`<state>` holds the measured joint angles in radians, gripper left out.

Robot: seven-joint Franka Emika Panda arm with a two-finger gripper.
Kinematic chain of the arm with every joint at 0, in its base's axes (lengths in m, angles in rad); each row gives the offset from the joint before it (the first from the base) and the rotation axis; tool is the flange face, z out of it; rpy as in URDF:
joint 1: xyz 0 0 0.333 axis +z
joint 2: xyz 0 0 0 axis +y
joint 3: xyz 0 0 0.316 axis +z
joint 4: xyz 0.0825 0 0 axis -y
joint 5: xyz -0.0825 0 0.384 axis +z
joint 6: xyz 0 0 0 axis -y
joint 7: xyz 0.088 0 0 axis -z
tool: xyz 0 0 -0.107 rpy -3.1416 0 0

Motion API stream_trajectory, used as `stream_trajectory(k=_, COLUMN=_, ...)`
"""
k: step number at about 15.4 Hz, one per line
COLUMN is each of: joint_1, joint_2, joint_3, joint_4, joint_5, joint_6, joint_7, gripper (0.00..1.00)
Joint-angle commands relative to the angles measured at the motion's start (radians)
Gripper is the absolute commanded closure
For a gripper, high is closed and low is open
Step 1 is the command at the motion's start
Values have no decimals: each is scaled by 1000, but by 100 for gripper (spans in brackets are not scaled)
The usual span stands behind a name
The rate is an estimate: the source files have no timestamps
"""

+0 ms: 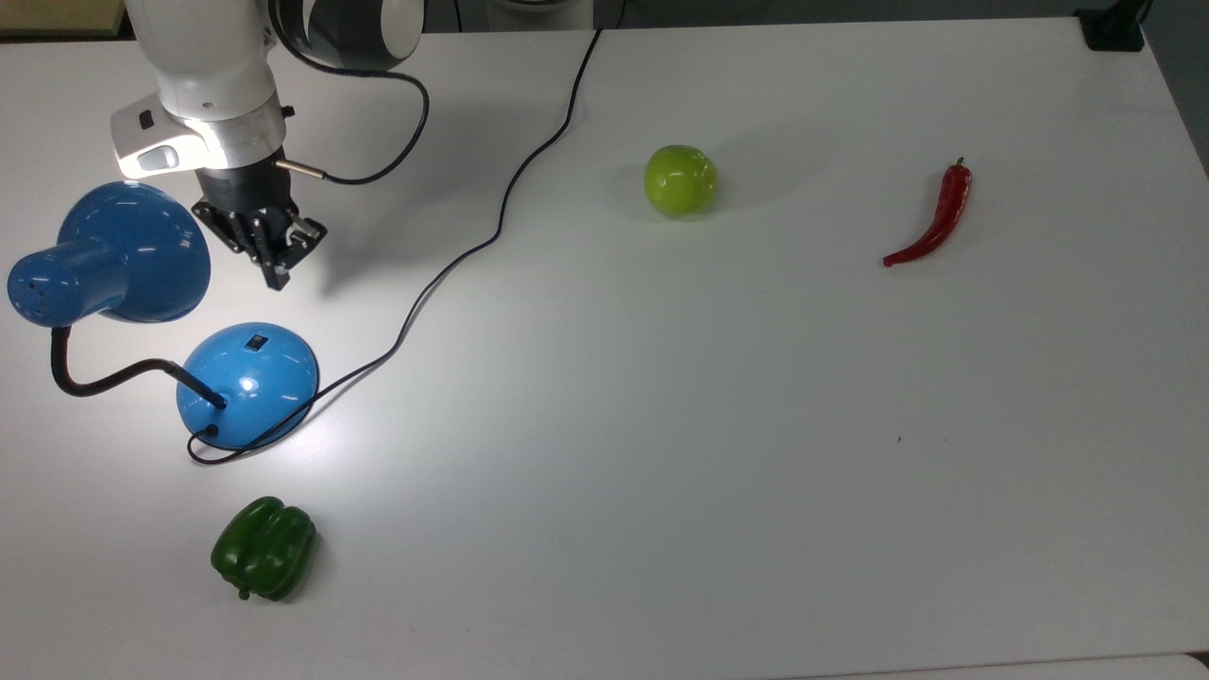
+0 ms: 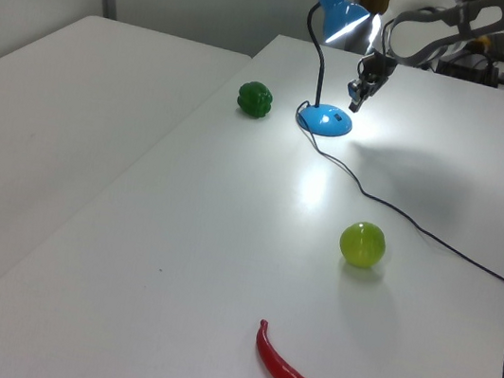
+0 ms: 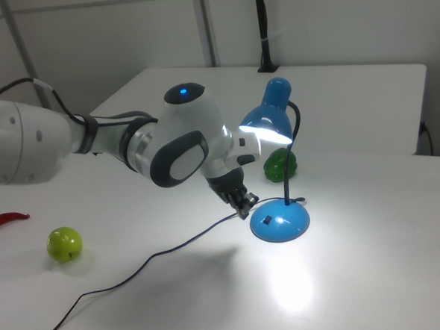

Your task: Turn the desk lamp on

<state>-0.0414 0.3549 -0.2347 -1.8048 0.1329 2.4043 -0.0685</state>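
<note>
Lamplight pools bright on the white table around the desk lamp in the top view, its blue domed base standing near the top view's left edge, with the small switch on the dome's upper side and the bell shade hanging off the gooseneck above and to the left of the base. The gripper points down beside the shade, apart from the base, its fingers close together and holding nothing. A green bell pepper lies below the lamp, a green apple and a red chilli well to its right; the black cord trails from the base toward the table's far edge. In the left view the gripper hangs just right of the lamp, clear of the base. In the right view the gripper sits just left of the lit lamp, not touching it, the arm bent over the table.
</note>
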Motion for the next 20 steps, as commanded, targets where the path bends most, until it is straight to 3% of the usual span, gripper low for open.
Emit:
stream_trajectory(k=1, joint_1=14, joint_2=-77, joint_3=3, joint_4=-45, joint_5=-39, joint_6=-172, joint_7=-28, gripper=95)
stream_trajectory(k=3, joint_1=17, joint_2=-115, joint_3=5, joint_4=-48, joint_5=-50, joint_6=-292, joint_7=-31, gripper=87)
stream_trajectory(k=5, joint_1=35, joint_2=-155, joint_3=5, joint_4=-48, joint_5=-50, joint_6=-384, joint_7=-34, gripper=73)
stream_trajectory(k=6, joint_1=37, joint_2=-192, joint_3=5, joint_4=-47, joint_5=-50, joint_6=-449, joint_7=-36, gripper=49)
stream_trajectory(k=7, joint_1=47, joint_2=-221, joint_3=6, joint_4=-45, joint_5=-50, joint_6=-491, joint_7=-34, gripper=37)
stream_trajectory(k=8, joint_1=61, joint_2=-252, joint_3=5, joint_4=-42, joint_5=-50, joint_6=-528, joint_7=-34, gripper=15)
stream_trajectory(k=9, joint_1=67, joint_2=-287, joint_3=6, joint_4=-39, joint_5=-50, joint_6=-565, joint_7=-33, gripper=0)
stream_trajectory(k=13, joint_1=103, joint_2=-411, joint_3=18, joint_4=-10, joint_5=-49, joint_6=-683, joint_7=-19, gripper=0)
stream_trajectory(k=17, joint_1=101, joint_2=-416, joint_3=72, joint_4=159, joint_5=-41, joint_6=-882, joint_7=-4, gripper=0)
stream_trajectory(k=20, joint_1=92, joint_2=-415, joint_3=145, joint_4=211, joint_5=-42, joint_6=-900, joint_7=119, gripper=0)
